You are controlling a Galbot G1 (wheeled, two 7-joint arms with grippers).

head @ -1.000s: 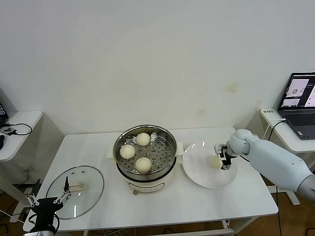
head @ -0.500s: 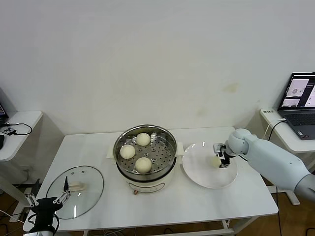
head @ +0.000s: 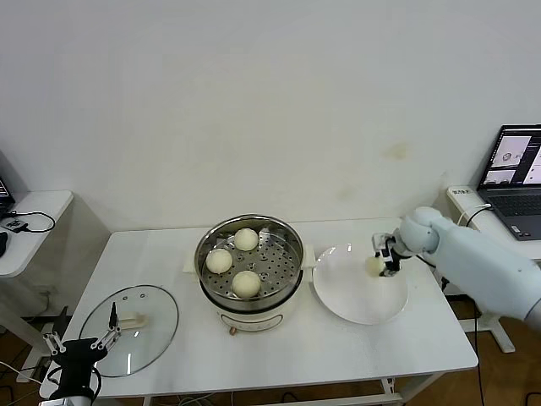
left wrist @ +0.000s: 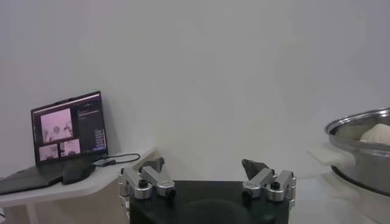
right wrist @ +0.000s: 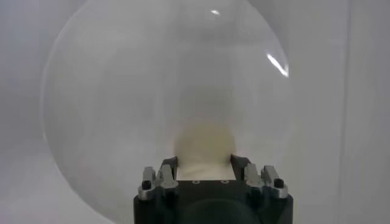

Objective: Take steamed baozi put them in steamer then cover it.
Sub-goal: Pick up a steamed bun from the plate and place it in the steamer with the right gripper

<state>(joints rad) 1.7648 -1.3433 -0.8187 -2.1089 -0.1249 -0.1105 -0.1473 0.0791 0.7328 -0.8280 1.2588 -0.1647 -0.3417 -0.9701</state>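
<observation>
The right end effector (head: 379, 263) grips a round baozi (head: 373, 266) over the white plate (head: 359, 304), right of the steamer (head: 250, 262). The left end effector (head: 83, 347) hangs wide open near the cover (head: 128, 329), whose oblong handle runs left-right.

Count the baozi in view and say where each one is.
4. Three sit in the steamer: back, left, front. The fourth is in the right gripper over the plate.
</observation>
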